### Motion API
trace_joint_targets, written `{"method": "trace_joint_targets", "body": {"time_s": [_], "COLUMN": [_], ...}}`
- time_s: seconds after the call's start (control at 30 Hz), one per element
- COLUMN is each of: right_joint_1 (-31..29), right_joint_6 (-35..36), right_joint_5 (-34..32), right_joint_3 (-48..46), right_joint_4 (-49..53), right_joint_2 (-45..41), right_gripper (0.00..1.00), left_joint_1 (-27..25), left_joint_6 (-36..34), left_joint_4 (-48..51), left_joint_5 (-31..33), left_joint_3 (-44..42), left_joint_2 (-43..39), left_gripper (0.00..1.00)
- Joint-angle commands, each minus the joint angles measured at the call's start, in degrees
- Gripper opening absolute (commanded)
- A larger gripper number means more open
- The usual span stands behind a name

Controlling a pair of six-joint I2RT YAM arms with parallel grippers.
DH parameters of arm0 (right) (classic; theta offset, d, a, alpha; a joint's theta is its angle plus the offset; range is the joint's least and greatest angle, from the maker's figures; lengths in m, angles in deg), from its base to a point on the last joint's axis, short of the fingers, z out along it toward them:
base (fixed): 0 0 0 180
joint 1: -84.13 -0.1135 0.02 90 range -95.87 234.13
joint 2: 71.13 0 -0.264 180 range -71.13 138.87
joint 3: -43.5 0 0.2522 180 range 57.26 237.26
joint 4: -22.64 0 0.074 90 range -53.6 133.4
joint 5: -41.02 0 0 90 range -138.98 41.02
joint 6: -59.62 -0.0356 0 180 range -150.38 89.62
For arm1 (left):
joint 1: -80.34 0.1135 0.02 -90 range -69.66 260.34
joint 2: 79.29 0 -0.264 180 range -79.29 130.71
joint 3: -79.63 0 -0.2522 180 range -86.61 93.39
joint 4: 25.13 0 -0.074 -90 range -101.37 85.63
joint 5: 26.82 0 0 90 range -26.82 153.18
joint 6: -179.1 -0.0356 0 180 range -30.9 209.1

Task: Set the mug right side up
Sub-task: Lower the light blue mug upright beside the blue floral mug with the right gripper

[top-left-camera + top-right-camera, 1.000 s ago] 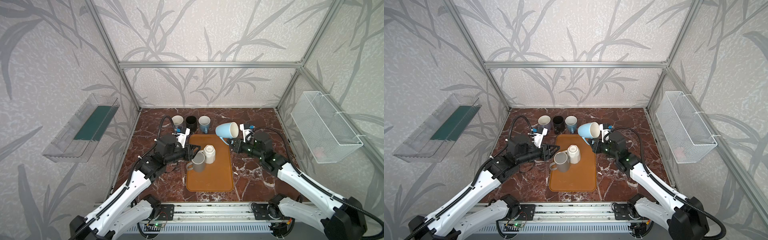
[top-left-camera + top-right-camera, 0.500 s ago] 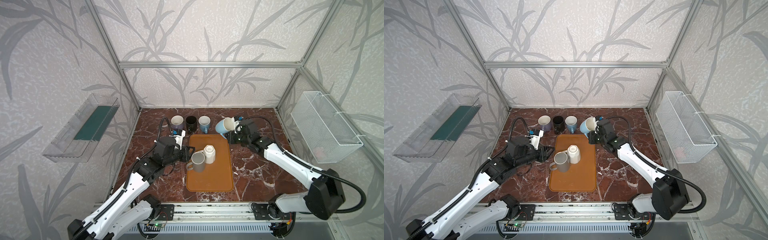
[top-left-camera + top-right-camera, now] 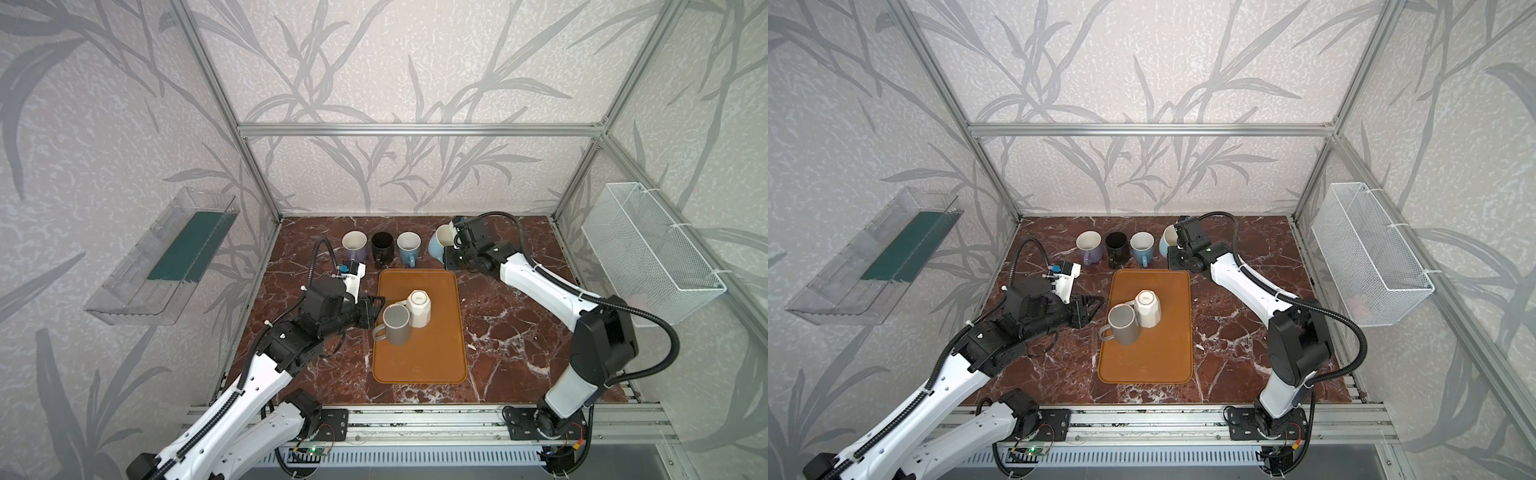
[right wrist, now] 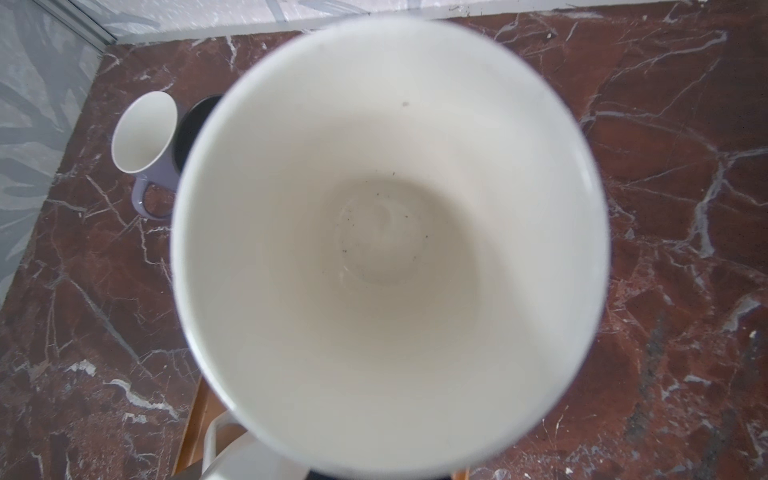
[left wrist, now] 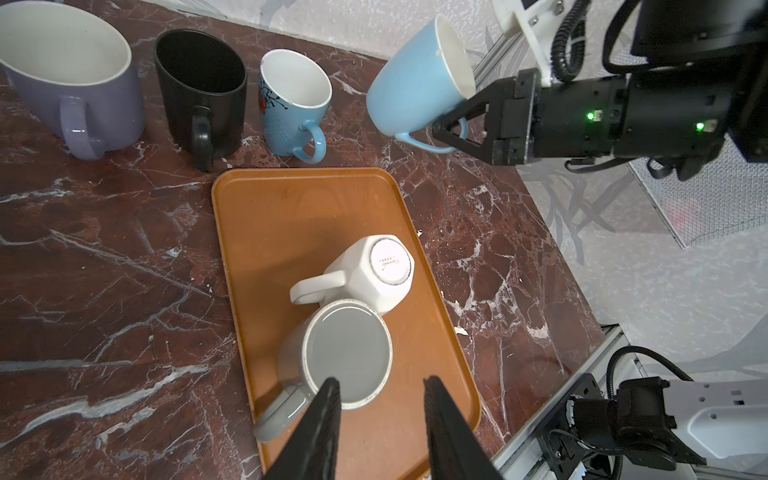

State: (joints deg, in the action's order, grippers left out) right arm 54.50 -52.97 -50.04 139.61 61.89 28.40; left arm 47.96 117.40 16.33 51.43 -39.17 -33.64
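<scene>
I record the left gripper [image 5: 381, 380] with jaws spread and empty beside the inverted grey mug [image 3: 395, 324], which touches an inverted white mug [image 3: 419, 308] on the orange tray [image 3: 415, 365], and, behind the tray's right corner, the light blue mug [image 3: 434, 250] tilted mouth-upward, its handle pinched by the right gripper [image 5: 440, 129].
</scene>
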Motion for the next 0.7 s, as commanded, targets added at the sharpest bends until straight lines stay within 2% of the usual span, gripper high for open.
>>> {"method": "trace_joint_targets", "body": {"time_s": [0.0, 0.3, 0.67], "right_joint_1": [0.20, 0.25, 1.03], "right_joint_6": [1.62, 2.72, 4.12], "right_joint_5": [-1.78, -4.53, -5.09], "right_joint_3": [5.20, 17.22, 24.40], "right_joint_4": [0.51, 8.03, 11.35], "right_joint_2": [3.51, 14.04, 21.66], "right_gripper": [0.00, 0.00, 0.00], "left_joint_1": [0.23, 0.22, 0.30], "left_joint_6": [0.58, 1.50, 1.21], "left_joint_4": [2.77, 5.72, 8.19], "left_joint_5": [-0.04, -0.01, 0.46], "left_joint_3": [-1.01, -2.15, -1.38], "left_joint_2": [-2.21, -5.83, -6.93], "left_gripper": [0.37, 0.37, 0.37]}}
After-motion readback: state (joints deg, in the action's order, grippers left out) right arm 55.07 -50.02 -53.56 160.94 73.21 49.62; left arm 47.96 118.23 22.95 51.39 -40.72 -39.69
